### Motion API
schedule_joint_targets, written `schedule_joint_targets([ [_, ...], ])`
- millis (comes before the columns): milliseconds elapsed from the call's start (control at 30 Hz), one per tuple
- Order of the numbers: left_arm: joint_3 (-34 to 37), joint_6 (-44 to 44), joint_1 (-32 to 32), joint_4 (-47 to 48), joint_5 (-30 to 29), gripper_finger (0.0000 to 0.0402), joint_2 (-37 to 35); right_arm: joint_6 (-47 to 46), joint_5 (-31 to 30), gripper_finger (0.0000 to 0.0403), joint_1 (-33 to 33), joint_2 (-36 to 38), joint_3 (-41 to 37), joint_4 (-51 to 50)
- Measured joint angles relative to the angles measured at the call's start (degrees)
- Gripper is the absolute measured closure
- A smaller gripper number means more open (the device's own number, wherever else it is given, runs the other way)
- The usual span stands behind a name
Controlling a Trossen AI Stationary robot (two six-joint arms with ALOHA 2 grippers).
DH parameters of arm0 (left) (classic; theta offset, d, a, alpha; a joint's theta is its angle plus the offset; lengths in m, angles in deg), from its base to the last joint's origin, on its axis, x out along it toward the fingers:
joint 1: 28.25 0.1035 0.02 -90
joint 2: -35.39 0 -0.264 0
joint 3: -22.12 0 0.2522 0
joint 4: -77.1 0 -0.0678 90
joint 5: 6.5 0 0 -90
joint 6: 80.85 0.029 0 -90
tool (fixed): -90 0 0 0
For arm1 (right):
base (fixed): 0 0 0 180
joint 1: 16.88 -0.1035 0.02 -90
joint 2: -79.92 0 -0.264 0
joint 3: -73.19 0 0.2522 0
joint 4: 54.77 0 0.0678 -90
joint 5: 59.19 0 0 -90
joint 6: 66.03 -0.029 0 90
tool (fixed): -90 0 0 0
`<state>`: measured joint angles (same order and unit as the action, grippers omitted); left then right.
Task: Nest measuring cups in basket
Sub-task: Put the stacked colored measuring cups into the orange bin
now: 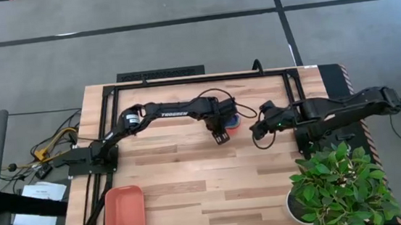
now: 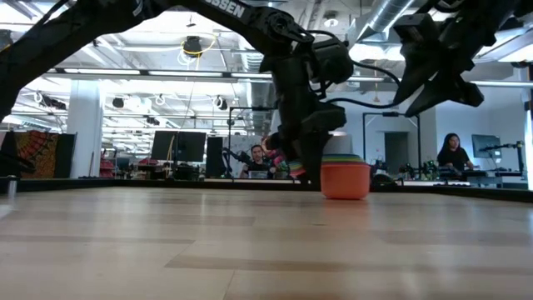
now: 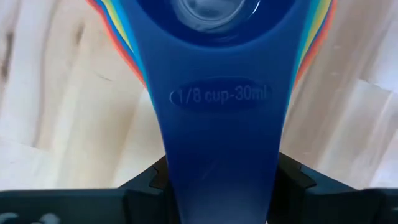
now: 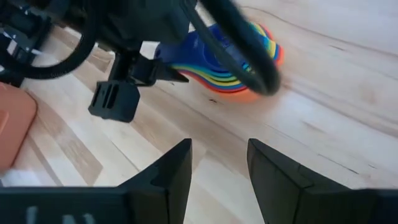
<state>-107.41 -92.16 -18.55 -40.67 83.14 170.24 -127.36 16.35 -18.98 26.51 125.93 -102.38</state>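
The measuring cups [image 1: 233,122] sit nested in one rainbow stack at the table's middle, the dark blue one [image 3: 217,37] on top and the coral one [image 2: 345,180] at the bottom, resting on the wood. My left gripper [image 1: 222,134] is shut on the stack's handles. My right gripper [image 4: 217,168] hovers open just right of the stack, raised above the table [image 2: 426,87]. The salmon-orange basket [image 1: 124,214] lies at the table's near-left corner, far from both grippers. My left gripper pinches the stacked handles between its two fingers [image 3: 146,183], with the dark blue 1/8-cup handle [image 3: 219,155] on top. The fingers lie across the handles near their free end. The stack stands upright, its coral bottom cup [image 2: 345,190] on the table.
A potted plant [image 1: 338,188] fills the near-right corner. A black frame [image 1: 205,78] runs along the far edge. Bare wood lies between the stack and the basket. People and desks show in the room beyond [image 2: 454,154].
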Motion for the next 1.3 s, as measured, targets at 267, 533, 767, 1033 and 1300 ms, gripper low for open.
schedule_joint_targets([
  [267,0.0,-4.6,-2.0,0.2,3.0,0.0253,0.0,-2.2,-0.1,0.0206,-2.8,1.2,0.0,-0.2],
  [533,0.0,-9.9,-2.3,0.3,7.7,0.0209,0.0,-10.1,-0.2,0.0195,-5.6,-0.1,-6.3,8.3],
  [767,0.0,-10.3,-2.3,2.1,9.8,0.0159,0.0,-18.0,-0.9,0.0193,-9.3,0.1,-15.4,26.3],
  [1033,0.0,-6.8,-1.8,4.6,13.5,0.0148,-0.3,-24.1,-7.8,0.0189,-12.1,-2.0,-17.1,29.2],
  [1300,0.0,0.8,-2.4,2.4,23.8,0.0147,-0.7,-29.6,-8.4,0.0172,-13.1,-9.5,-17.1,32.7],
])
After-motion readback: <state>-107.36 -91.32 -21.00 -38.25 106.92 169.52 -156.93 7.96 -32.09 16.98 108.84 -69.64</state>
